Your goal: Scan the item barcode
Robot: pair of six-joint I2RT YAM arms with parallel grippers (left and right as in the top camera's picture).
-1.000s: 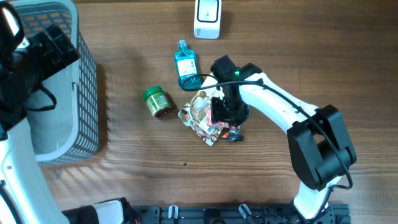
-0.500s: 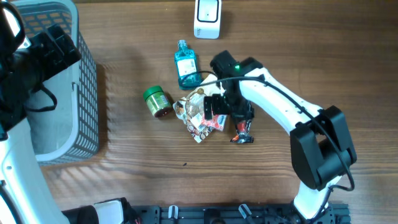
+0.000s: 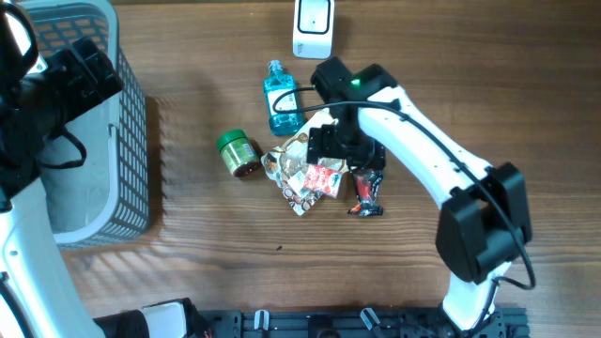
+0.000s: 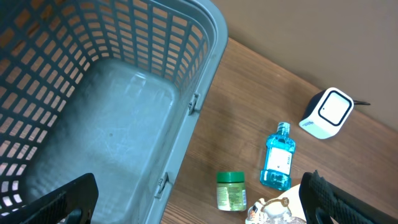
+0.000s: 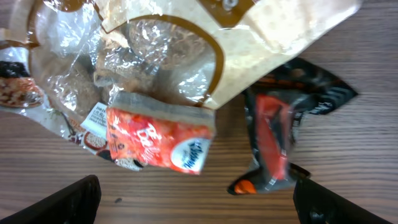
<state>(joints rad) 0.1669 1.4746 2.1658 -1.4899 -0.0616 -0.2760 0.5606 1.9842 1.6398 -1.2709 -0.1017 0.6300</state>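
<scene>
Right end effector [image 5: 196, 202]: jaws spread wide, gripping nothing, hovering over a snack pile at centre of the overhead view.
Pile: clear brown-trimmed bag [image 5: 155, 50]; orange-red packet [image 5: 158, 140] lying against its lower edge; dark wrapper with orange-red print [image 5: 280, 137] just to the right, on the tabletop [image 5: 348, 180].
White barcode scanner [image 3: 313, 23]: top centre, apart from the pile.
Blue mouthwash bottle [image 3: 280, 99], green-lidded jar [image 3: 237, 155]: left of the pile.
Left end effector [image 4: 199, 202]: open, empty, above the grey basket [image 3: 131, 141], far left.
</scene>
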